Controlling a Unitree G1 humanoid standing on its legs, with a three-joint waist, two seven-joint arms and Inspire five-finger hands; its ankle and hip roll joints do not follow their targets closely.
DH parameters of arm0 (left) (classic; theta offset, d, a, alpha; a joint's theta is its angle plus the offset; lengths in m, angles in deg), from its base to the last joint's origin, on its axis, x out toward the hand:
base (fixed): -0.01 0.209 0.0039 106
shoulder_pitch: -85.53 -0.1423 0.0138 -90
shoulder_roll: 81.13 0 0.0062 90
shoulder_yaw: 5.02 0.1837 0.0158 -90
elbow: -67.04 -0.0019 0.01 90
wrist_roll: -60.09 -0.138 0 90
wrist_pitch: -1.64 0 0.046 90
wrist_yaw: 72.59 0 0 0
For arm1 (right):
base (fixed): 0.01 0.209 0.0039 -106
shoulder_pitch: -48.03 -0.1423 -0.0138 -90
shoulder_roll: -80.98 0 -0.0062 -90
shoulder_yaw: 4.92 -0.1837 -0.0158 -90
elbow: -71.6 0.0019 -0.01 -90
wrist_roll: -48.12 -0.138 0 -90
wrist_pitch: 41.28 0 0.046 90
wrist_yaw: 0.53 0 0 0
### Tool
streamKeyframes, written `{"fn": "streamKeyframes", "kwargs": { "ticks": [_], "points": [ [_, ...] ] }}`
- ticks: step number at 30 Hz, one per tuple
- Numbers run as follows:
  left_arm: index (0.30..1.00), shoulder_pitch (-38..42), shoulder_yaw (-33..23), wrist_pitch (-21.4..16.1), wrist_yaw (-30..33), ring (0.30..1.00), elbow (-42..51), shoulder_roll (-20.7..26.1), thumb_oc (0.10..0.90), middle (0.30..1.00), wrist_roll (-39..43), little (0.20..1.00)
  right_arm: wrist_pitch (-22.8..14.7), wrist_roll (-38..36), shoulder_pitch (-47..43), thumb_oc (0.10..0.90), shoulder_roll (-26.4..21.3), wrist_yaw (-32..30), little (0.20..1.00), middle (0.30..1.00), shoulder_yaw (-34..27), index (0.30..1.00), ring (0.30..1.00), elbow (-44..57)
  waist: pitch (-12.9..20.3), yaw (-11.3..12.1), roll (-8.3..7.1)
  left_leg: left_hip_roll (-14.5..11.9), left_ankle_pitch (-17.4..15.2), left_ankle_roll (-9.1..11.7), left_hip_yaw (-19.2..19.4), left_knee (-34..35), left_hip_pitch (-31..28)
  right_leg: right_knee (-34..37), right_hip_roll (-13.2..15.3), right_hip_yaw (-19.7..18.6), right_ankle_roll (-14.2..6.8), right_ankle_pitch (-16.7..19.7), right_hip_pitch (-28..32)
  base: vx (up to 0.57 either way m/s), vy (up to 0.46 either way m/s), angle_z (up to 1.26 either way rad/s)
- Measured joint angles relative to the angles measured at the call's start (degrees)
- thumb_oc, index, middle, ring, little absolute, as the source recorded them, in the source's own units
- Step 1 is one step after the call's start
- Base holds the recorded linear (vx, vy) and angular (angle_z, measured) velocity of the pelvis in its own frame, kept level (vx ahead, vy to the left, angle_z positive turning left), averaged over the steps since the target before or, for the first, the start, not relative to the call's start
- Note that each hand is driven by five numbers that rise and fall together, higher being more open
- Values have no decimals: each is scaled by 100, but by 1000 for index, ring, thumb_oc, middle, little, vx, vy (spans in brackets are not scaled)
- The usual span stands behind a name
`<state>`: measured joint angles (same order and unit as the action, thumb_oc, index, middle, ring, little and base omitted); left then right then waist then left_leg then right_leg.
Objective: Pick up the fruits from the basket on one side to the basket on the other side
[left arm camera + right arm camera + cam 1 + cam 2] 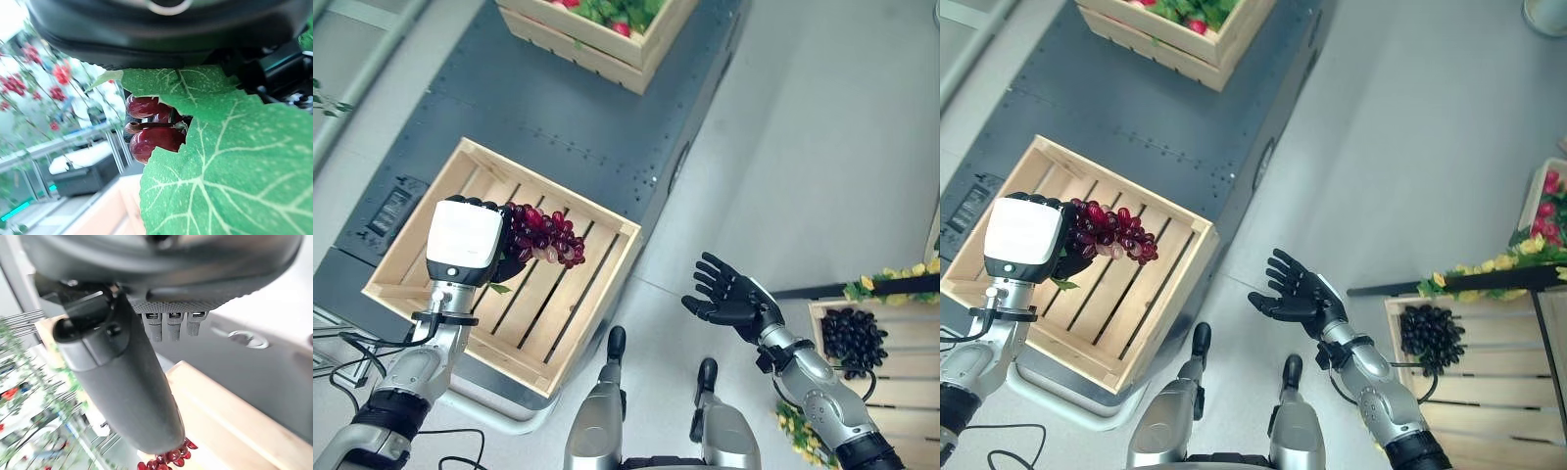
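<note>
A: Left hand [475, 250] — status?

B: Fingers curled round a bunch of red grapes [544, 235]. The bunch sticks out to the right of the hand, held in the air above the empty wooden crate [597, 294] on the left. In the left wrist view a green leaf [234, 171] covers most of the grapes, a few berries showing past its edge.

A: What does the crate rest on?

B: A dark grey platform [558, 117]. A second crate [607, 44] sits at its far end, with red and green produce inside; contents not identified further.

A: Right hand [732, 299]?

B: Fingers spread and straight, palm facing left, holding nothing. It hangs over the pale floor, well apart from the grapes and to the right of the platform.

A: Anything on the right side?

B: A wooden crate [1489, 392] at the near right with a bunch of dark grapes [1430, 335] lying in it. Yellow-green foliage [1489, 269] shows along its far edge.
</note>
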<state>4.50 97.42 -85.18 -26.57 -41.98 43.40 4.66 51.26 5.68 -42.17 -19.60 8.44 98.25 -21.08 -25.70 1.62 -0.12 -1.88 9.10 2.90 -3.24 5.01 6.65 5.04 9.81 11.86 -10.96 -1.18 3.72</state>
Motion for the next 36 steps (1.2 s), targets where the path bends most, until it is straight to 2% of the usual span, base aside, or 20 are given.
{"fn": "streamKeyframes", "kwargs": {
  "ticks": [4,6,9,15,22,26,36],
  "points": [
    [300,-181,-58,-50,5,300,97,-2,400,300,-82,300,-2,167,75,800,-6,89,900,900,-56,900,900,315,256,39,77,2,1,-2,-43,1,-11,2,-9,5,0,0,35,61,-79,5],
    [300,-260,-47,-106,-19,300,221,-4,400,300,-191,300,-15,167,72,800,-21,132,900,900,-100,900,900,470,391,56,78,0,3,-1,-80,2,-17,3,-17,10,3,-3,59,58,-86,8],
    [300,-261,-42,-207,-91,300,553,-1,400,300,-357,300,-17,152,-100,800,-316,132,900,900,-149,900,900,985,499,135,81,-3,11,11,-122,2,-36,3,-27,17,5,-4,107,61,-65,8],
    [300,-260,-17,-473,-137,300,560,0,400,300,-462,300,-26,144,-562,800,-328,132,900,900,-149,900,900,1369,872,300,86,-1,-7,34,-139,7,-140,6,-27,45,16,-16,225,39,-57,3],
    [300,-218,149,-621,-436,300,561,1,400,300,-462,300,16,276,-1162,800,-301,88,900,900,513,900,900,1405,1162,422,94,2,-6,31,-144,8,-177,5,-26,129,23,-22,313,20,-17,5],
    [300,-138,337,-658,-558,300,565,2,400,300,-461,300,120,626,-1245,800,-179,-27,900,900,796,900,900,1411,1193,454,93,10,2,18,-138,8,-214,5,-19,156,51,-39,390,34,3,8],
    [300,-19,600,-656,-723,300,617,4,400,300,-453,300,406,618,-1539,800,-156,-105,900,900,1544,900,900,1403,1232,595,94,12,27,-14,-158,8,-214,4,-23,193,62,-46,409,15,5,1]
  ]
}}
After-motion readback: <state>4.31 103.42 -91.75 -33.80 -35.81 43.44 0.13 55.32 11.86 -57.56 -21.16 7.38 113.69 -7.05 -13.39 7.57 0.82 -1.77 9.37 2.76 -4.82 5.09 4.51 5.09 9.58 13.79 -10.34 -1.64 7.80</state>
